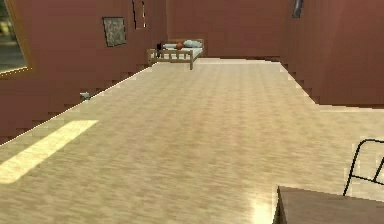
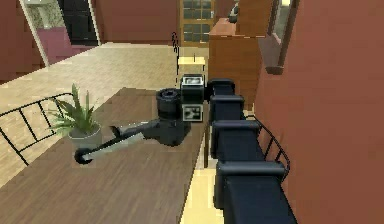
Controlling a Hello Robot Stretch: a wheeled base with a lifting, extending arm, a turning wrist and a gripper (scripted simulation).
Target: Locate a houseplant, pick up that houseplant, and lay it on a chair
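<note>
A houseplant (image 2: 77, 115) with thin green leaves stands in a grey pot on the brown wooden table (image 2: 140, 190), toward its left side. The dark arm rises from the bottom of the arm side view and ends in two white marked squares. Left of them the gripper (image 2: 88, 155) stretches its thin fingers (image 2: 105, 148) out over the tabletop, with the tips just in front of the pot. It holds nothing. A black wire-frame chair (image 2: 28, 125) stands at the table's left edge. The same chair (image 1: 365, 165) shows at the forward view's right edge.
A further dark chair (image 2: 176, 45) stands at the table's far end, before a wooden door and a cabinet. The forward view has wide bare wood floor between red walls, a low bed (image 1: 178, 52) at the back, a picture (image 1: 114, 30) on the left wall, and the table's corner (image 1: 325, 205).
</note>
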